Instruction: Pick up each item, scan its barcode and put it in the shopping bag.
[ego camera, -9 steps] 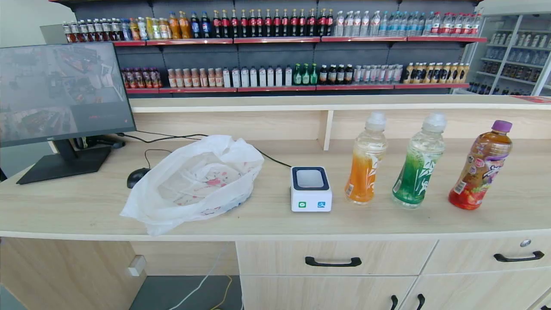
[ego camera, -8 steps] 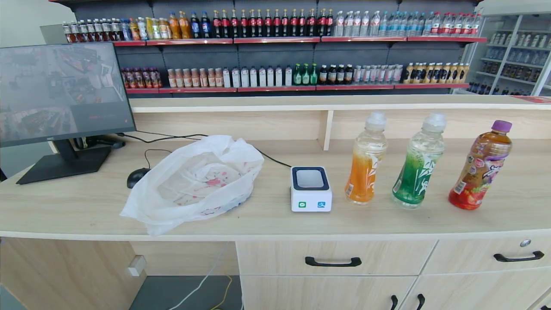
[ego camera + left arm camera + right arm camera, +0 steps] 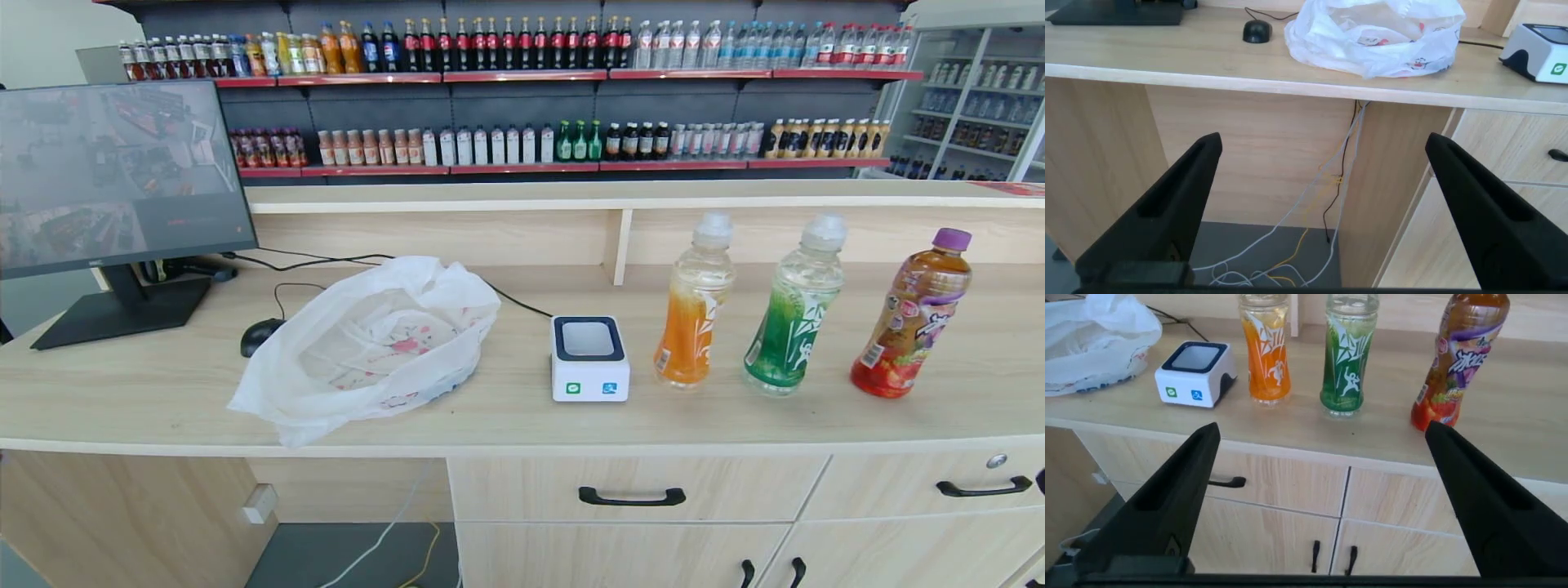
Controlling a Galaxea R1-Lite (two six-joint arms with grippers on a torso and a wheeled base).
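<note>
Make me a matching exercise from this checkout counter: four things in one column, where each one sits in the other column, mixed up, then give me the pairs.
Things
1. shopping bag
2. scanner
3. green bottle
4. purple-capped bottle

Places
A. at the robot's right end of the bottle row
B. between the shopping bag and the orange bottle
C. right beside the mouse
D. in the middle of the bottle row, a bottle on each side

Pairs: 1-C, 2-B, 3-D, 4-A
</note>
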